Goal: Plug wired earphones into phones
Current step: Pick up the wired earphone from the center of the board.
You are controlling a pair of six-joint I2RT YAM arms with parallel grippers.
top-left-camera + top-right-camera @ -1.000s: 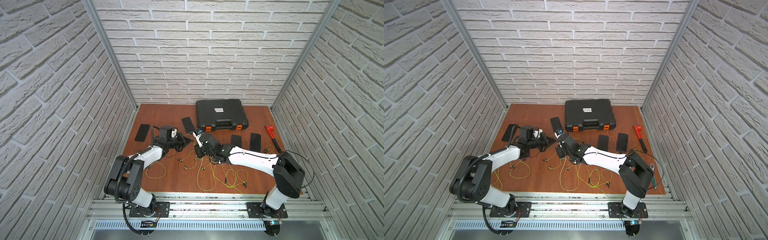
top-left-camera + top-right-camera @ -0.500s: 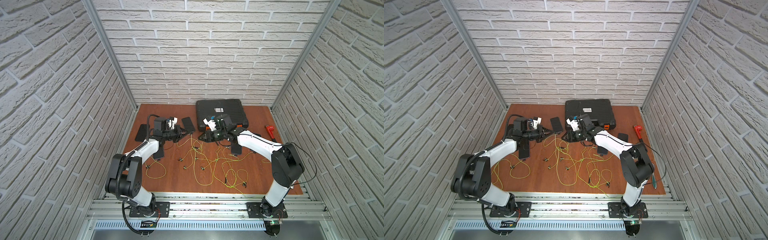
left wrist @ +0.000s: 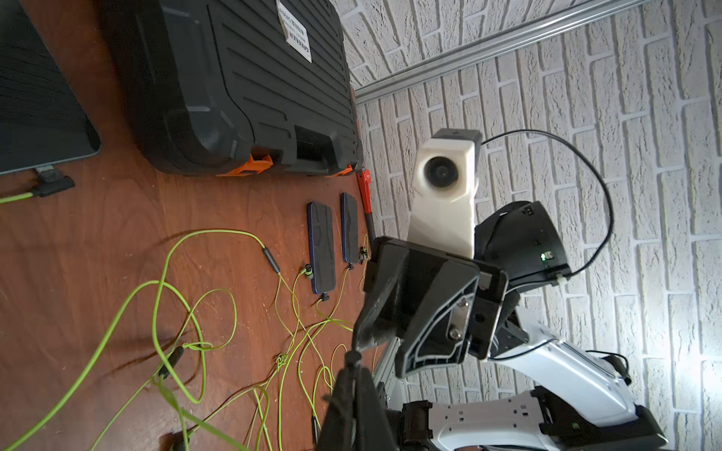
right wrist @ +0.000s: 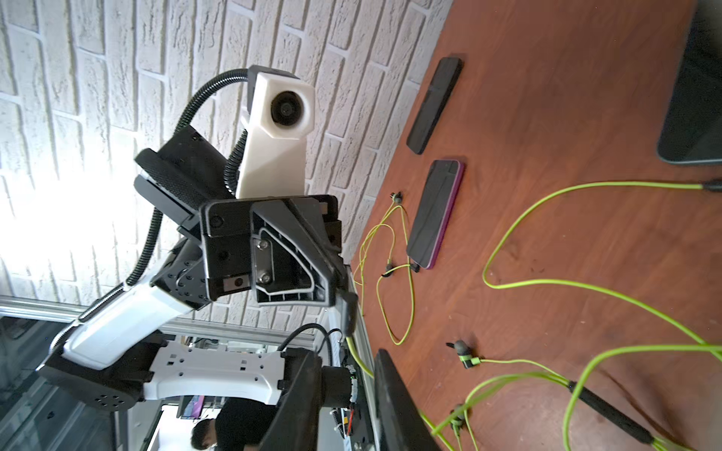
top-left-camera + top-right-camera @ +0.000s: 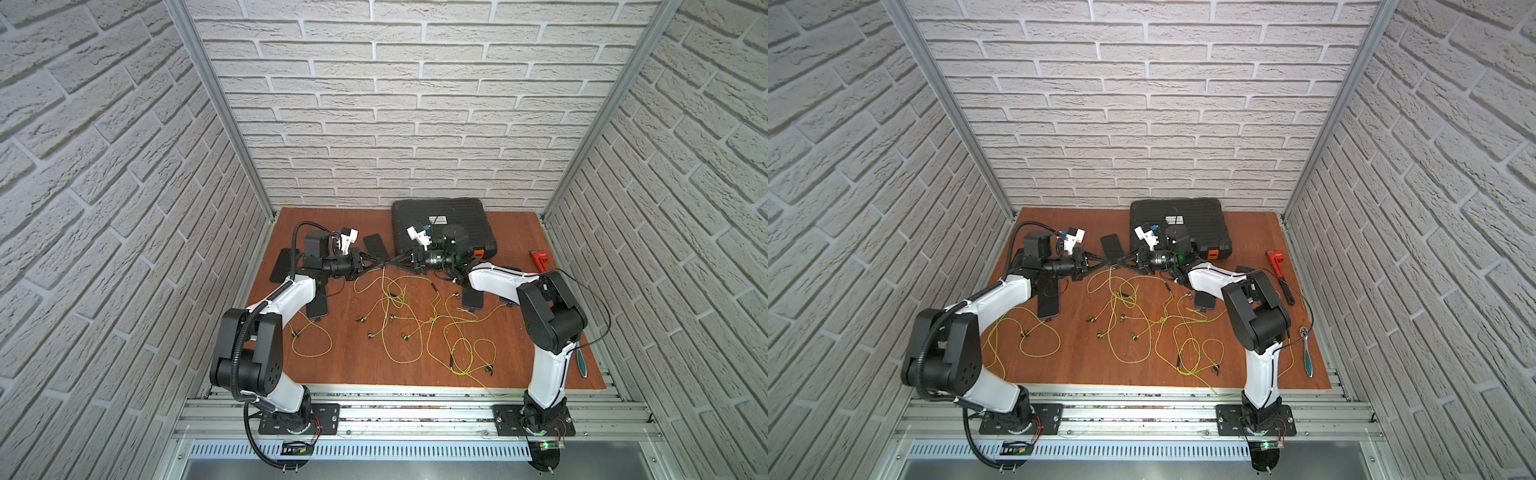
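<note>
My left gripper (image 5: 381,264) is shut on the dark plug (image 3: 353,357) of one of the wired earphones. That plug's yellow-green cable (image 5: 383,276) hangs down to the tangle of earphones (image 5: 415,324) on the table. My right gripper (image 5: 397,262) faces it tip to tip above the table. Its fingers (image 4: 394,406) stand apart just short of the plug and cable. Several black phones lie flat: one at the back (image 5: 376,248), one at the left (image 5: 281,270), one under the left arm (image 5: 318,305), one by the right arm (image 5: 473,297).
A black ribbed case (image 5: 440,224) with orange latches stands at the back, right behind my right wrist. A red tool (image 5: 540,259) lies at the right, and a green-handled ratchet (image 5: 1308,357) near the front right edge. Brick walls close in three sides.
Both grippers have risen off the table and moved back. The right one swung out towards the case, then returned to meet the left tip to tip. The cable now hangs lifted.
</note>
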